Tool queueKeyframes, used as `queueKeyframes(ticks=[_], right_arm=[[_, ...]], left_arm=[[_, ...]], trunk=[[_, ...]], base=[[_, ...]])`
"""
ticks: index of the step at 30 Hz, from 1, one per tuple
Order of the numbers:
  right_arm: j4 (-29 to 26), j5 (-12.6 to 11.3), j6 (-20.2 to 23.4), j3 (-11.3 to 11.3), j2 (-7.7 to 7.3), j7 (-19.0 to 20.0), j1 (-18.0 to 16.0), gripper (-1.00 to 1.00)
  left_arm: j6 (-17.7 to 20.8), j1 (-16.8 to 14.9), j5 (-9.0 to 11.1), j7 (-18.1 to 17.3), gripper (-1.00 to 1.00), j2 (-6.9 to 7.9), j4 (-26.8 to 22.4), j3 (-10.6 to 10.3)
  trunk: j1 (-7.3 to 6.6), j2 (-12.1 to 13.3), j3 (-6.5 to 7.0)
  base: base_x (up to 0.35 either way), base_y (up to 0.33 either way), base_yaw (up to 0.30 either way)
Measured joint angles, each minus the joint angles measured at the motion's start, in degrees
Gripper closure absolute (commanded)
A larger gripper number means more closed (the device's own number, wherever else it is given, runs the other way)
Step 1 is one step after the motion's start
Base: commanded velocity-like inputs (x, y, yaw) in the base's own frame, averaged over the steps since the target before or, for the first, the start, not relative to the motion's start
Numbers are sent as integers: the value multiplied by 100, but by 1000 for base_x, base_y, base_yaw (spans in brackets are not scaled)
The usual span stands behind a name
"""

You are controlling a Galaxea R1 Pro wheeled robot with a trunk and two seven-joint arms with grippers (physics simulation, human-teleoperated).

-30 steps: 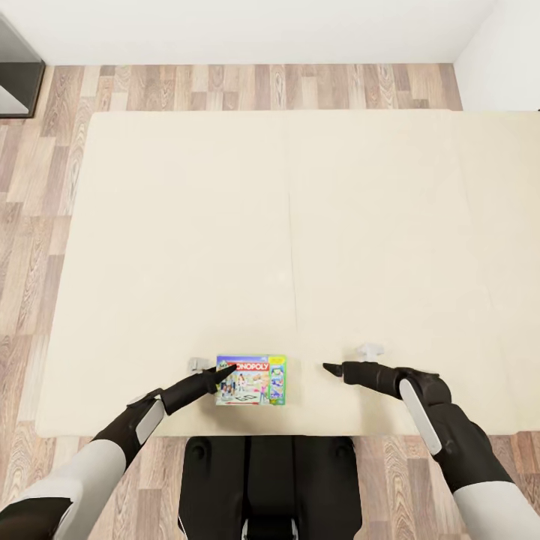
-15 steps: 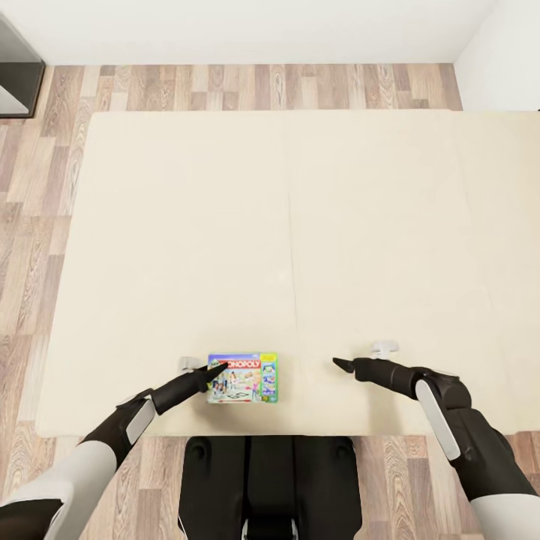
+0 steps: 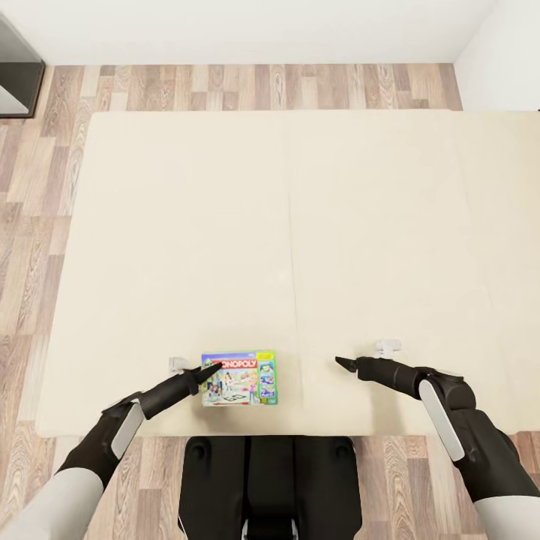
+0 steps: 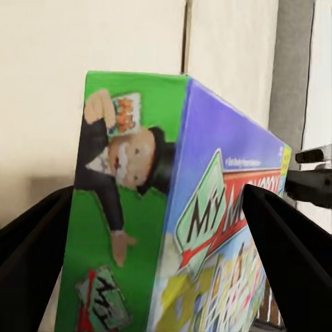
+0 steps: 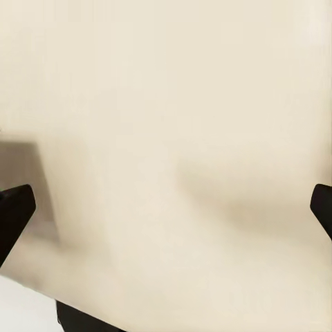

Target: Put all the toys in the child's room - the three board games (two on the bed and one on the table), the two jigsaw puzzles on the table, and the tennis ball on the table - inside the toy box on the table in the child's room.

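Left gripper [image 3: 204,373] grips the board game [image 3: 238,379].
Low in frame, near the bed [image 3: 300,225] edge; right gripper [image 3: 343,364] wide open, empty, apparently waiting.

White walls [image 3: 225,30], wood-plank floor [image 3: 30,225], possibly a dark cabinet [image 3: 16,75].

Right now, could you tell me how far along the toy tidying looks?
Early, by the look of it. Nothing visible is packed. In hand: the left gripper is closed on the Monopoly box, which sits low over the bed near its front edge. The right gripper is open and empty. The carry to the toy box remains.
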Motion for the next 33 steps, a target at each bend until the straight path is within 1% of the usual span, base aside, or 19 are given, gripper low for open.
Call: queueKeyframes(ticks=[2, 3, 5, 6, 7, 10, 11, 14, 15, 18, 19, 20, 21, 23, 24, 26, 27, 30, 33], right_arm=[[-3, 4, -12, 11, 4, 3, 1, -100], [-3, 5, -12, 11, 4, 3, 1, -100], [-5, 8, -19, 19, 4, 5, 2, -100], [-5, 8, -19, 19, 4, 5, 2, -100], [-4, 19, -25, 23, 0, 11, 2, -100], [-2, 25, -29, 19, -10, 21, 3, -100], [-2, 25, -29, 19, -10, 21, 3, -100], [-11, 26, -32, 9, -18, 66, 14, -100], [-12, 27, -32, 9, -18, 67, 14, -100], [-56, 29, -34, 2, -25, 184, 26, -100], [-57, 31, -34, 2, -25, 186, 26, -100], [-99, 31, -32, -1, -32, 284, 30, -100], [-100, 35, -33, -1, -32, 288, 30, -100], [-141, 35, -30, -1, -51, 388, 36, -100], [-141, 37, -30, -1, -51, 390, 36, -100], [-172, 36, -27, 0, -76, 470, 47, -100], [-173, 37, -27, 0, -77, 471, 47, -100], [-204, 35, -10, 1, -102, 540, 60, -100], [-220, 37, 7, 1, -116, 575, 66, -100]], left_arm=[[403, 185, -9, -12, 100, -11, -488, 175], [408, 189, -17, -11, 100, -12, -494, 175], [802, 343, -25, 2, 100, -39, -924, 307], [805, 346, -31, 4, 100, -39, -929, 308], [1324, 546, -3, 88, 100, -71, -1460, 419], [1713, 750, 1, 265, 100, -122, -1965, 479], [1712, 753, -3, 268, 100, -122, -1969, 480], [2021, 935, 59, 463, 100, -263, -2458, 509], [2012, 937, 47, 468, 100, -264, -2462, 509], [2350, 1184, 142, 691, 100, -428, -3065, 525], [2341, 1187, 131, 696, 100, -429, -3071, 526], [2551, 1363, 198, 883, 100, -499, -3458, 549], [2537, 1369, 178, 892, 100, -501, -3469, 551], [2674, 1516, 220, 1079, 100, -534, -3767, 576], [2674, 1518, 220, 1083, 100, -534, -3771, 577], [2755, 1626, 241, 1235, 100, -564, -3961, 633], [2758, 1628, 244, 1237, 100, -565, -3964, 634], [2832, 1724, 276, 1406, 100, -604, -4126, 738], [2882, 1775, 299, 1502, 100, -628, -4211, 802]], trunk=[[0, 0, 0], [1, 1, 0], [0, 0, 0], [1, 1, 0], [0, 0, 0], [0, 0, 0], [1, 1, 0], [0, 0, 0], [1, 1, 0], [0, 0, 0], [1, 1, 0], [0, 0, 0], [1, 1, 0], [0, 0, 0], [1, 1, 0], [0, 0, 1], [1, 0, 2], [0, 0, 12], [0, 0, 31]], base=[[0, 0, 0], [0, 0, 0], [0, 0, 0], [0, 0, 0], [0, 0, 0], [0, 0, 0], [0, 0, 0], [0, 0, 0], [0, 0, 0], [0, 0, 0], [0, 0, 0], [0, 0, 0], [0, 0, 0], [0, 0, 0], [0, 0, 0], [0, 0, 0], [0, 0, 0], [0, 0, 0], [0, 0, 0]])
